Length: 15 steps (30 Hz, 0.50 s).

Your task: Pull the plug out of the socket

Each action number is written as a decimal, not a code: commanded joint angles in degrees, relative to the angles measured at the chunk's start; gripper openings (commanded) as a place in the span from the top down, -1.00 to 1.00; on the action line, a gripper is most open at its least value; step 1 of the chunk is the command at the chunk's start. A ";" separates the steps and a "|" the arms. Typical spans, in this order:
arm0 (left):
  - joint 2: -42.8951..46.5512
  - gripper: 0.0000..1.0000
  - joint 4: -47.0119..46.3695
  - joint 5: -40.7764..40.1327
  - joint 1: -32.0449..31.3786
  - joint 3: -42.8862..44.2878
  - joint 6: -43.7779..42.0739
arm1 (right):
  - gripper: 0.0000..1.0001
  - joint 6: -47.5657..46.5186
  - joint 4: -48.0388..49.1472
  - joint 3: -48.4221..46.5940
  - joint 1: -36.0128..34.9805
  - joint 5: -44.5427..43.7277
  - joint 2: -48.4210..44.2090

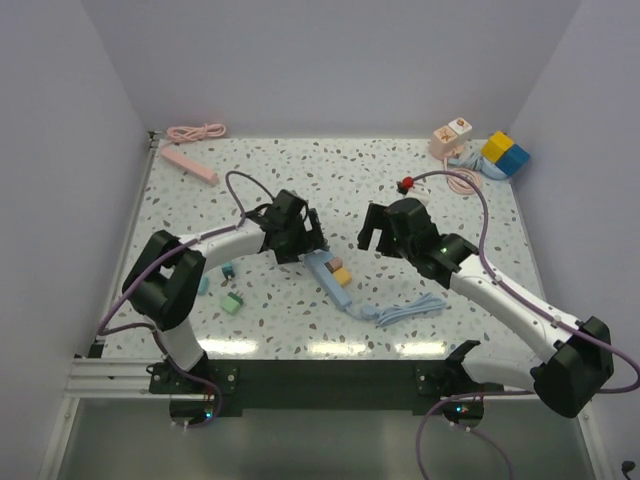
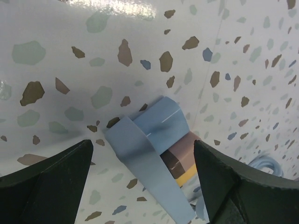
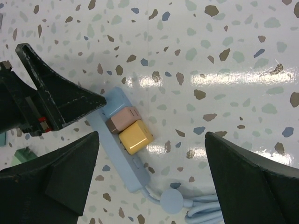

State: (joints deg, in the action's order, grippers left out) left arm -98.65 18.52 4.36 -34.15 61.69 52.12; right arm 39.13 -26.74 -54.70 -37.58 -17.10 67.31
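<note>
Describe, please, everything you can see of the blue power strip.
The power strip is a slim, pale-blue bar that looks like smooth plastic. It lies flat and diagonal on the speckled table, between the two arms. A pink plug and a yellow plug sit side by side in it near its far end. Its blue cable leaves the near end and lies bundled beside it. The open left gripper hangs over the far end; whether it touches cannot be told.
</note>
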 commanded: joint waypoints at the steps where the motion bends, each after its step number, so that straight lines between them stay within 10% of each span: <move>1: -2.33 -0.86 0.99 -3.13 -0.12 2.47 4.39 | -0.97 2.17 -1.82 0.73 -0.12 -2.14 -2.09; 9: -4.44 -0.51 -1.91 -0.32 -2.76 0.81 5.45 | -0.96 2.61 -2.26 2.49 -0.21 -1.80 -2.36; 15: -3.48 0.34 -4.99 1.26 -3.03 -1.57 5.89 | -0.94 2.97 -2.26 3.19 -0.12 -1.00 -2.71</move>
State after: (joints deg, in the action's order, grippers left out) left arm -102.61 16.19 5.17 -36.84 61.52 58.24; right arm 40.91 -29.15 -52.18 -37.58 -17.21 65.91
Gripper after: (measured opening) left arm 0.412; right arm 0.973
